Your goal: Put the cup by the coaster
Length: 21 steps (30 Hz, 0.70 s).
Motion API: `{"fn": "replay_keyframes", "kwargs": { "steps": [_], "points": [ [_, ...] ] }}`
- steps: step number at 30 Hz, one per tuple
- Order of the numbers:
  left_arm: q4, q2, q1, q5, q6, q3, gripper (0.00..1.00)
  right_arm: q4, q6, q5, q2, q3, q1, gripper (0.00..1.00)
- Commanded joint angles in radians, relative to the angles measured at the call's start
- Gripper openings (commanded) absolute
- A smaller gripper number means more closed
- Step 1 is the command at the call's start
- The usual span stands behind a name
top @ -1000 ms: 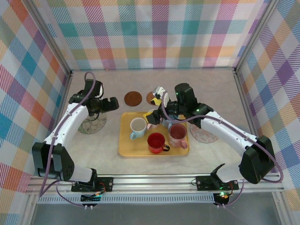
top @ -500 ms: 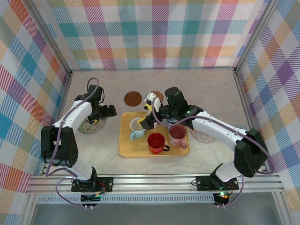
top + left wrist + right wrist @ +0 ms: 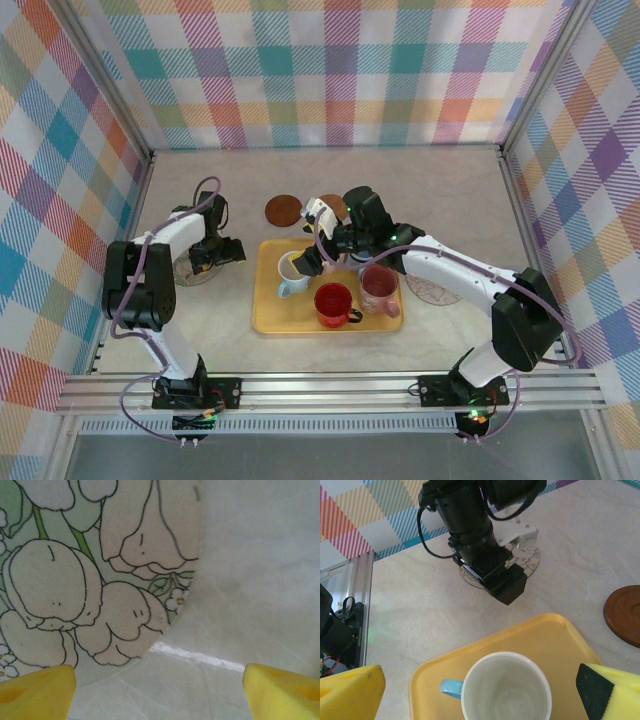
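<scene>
Right gripper (image 3: 316,240) with jaws spread wide above white cup (image 3: 506,690) on yellow tray (image 3: 270,315), left gripper (image 3: 160,690) with jaws parted, low over floral coaster (image 3: 75,580)

Pale marbled table (image 3: 450,190), evenly and softly lit. Behind the table and on both its sides, pastel plaid walls (image 3: 330,70). Along the table's near edge, grey metal rail (image 3: 330,383); up from its far corners, slanted metal posts (image 3: 105,80).

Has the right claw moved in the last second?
Yes. The right claw has shifted left along the far edge of the yellow tray and is now above the white cup.
</scene>
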Motion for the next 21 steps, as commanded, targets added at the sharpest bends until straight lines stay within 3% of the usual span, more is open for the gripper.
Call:
{"fn": "replay_keyframes", "kwargs": {
  "steps": [1,21],
  "points": [
    [-0.012,0.030,0.011,-0.035,-0.013,0.001,0.86,0.022,-0.025,0.014,0.010,0.030,0.007,0.99],
    [0.014,0.075,0.017,-0.044,-0.055,-0.041,0.57,0.009,-0.064,0.046,0.004,0.027,0.007,0.99]
  ]
}}
